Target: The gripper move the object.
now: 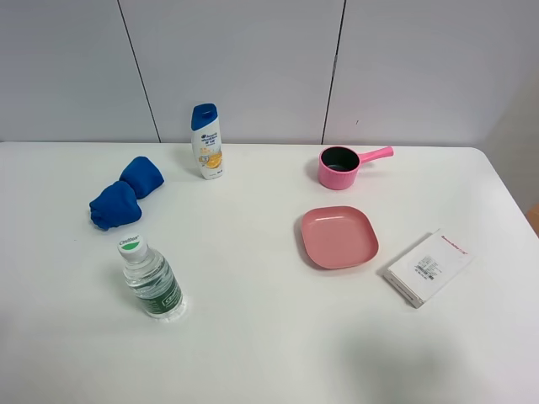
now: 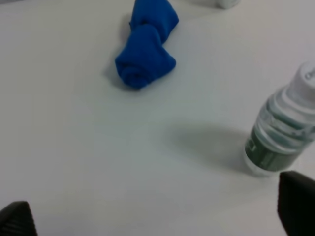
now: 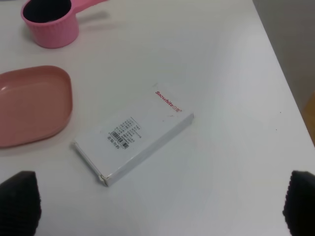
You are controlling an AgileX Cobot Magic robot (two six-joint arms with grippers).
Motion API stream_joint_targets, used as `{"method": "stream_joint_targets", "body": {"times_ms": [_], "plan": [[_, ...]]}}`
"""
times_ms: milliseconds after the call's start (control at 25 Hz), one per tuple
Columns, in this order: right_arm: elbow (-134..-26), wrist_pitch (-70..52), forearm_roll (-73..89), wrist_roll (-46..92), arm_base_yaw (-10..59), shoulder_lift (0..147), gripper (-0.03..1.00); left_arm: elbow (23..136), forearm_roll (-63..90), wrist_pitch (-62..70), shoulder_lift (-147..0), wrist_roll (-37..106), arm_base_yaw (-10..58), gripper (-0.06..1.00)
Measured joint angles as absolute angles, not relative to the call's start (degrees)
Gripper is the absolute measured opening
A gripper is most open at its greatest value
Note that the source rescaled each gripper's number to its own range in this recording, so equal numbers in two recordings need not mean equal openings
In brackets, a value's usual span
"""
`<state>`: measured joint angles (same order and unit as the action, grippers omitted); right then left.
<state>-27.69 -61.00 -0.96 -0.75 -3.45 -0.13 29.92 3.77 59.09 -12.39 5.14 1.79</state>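
The royal-blue cloth bundle [image 1: 126, 194], pinched into two lobes, lies on the white table at the left; in the left wrist view [image 2: 145, 46] it lies well ahead of the gripper. My left gripper [image 2: 156, 216] is open and empty, with only its black fingertips [image 2: 17, 219] showing, far apart. My right gripper [image 3: 160, 206] is open and empty above the table near a white box. Neither gripper nor arm shows in the exterior high view.
A clear water bottle [image 1: 152, 282] [image 2: 283, 132] stands close in front of the cloth. A blue-capped shampoo bottle [image 1: 206, 141] stands at the back. A pink pot [image 1: 339, 167] [image 3: 49, 22], a pink plate [image 1: 339, 236] [image 3: 29, 105] and the white box [image 1: 427, 268] [image 3: 135, 135] are on the right.
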Motion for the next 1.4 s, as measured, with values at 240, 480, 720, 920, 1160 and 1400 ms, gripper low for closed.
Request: {"method": "stream_joint_targets", "body": {"times_ms": [240,480,720,920,1160,1400], "plan": [[-27.69,-61.00,-0.96,-0.75,-3.45,-0.13,1.00,29.29,3.72,60.48,-10.95,4.67,1.79,1.00],[-27.69,-61.00,-0.96,-0.75,-3.45,-0.13,1.00,29.29,3.76,60.52,-6.12,4.46,1.79,1.00],[-27.69,-61.00,-0.96,-0.75,-3.45,-0.13,1.00,29.29,3.76,60.55,-3.88,4.42,1.79,1.00],[-27.69,-61.00,-0.96,-0.75,-3.45,-0.13,1.00,29.29,3.71,60.55,-2.80,4.19,1.79,1.00],[-27.69,-61.00,-0.96,-0.75,-3.45,-0.13,1.00,29.29,3.65,60.55,0.23,3.96,1.79,1.00],[-27.69,-61.00,-0.96,-0.75,-3.45,-0.13,1.00,29.29,3.60,60.55,0.28,3.86,1.79,1.00]]}}
